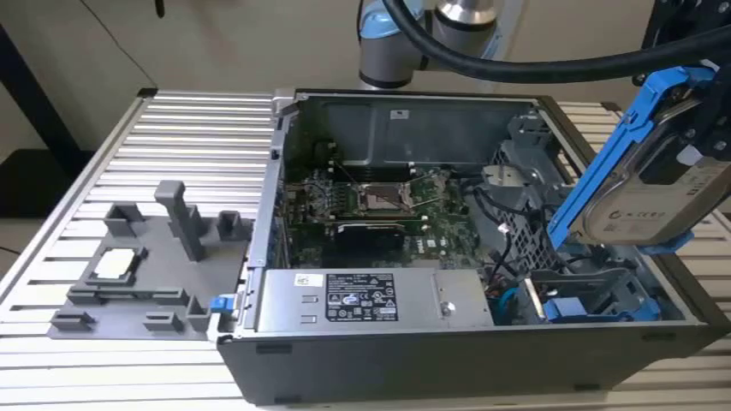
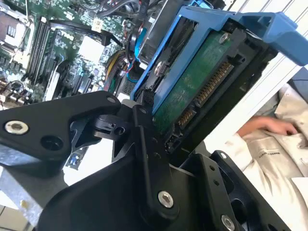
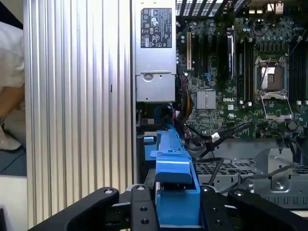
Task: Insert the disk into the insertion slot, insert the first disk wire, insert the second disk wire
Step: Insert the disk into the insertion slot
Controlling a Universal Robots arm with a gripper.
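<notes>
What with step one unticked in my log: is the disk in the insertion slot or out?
Out. The tool holds the disk tilted above the case, clear of the insertion slot.

Plain beige wall (image 1: 252, 43) at the back there, and a ribbed silver desk (image 1: 103, 154) spreading out under soft, even light.

exterior view: i see soft, even light, the ribbed table (image 1: 171, 128) bright, the case interior (image 1: 377, 214) dimmer. second wrist view: the ribbed table beyond the gripper (image 2: 166, 130) blows out white; a hand (image 2: 267, 126) past the disk (image 2: 192, 91) smears. both wrist views: the black links nearest the lens sit dark and soft.
</notes>
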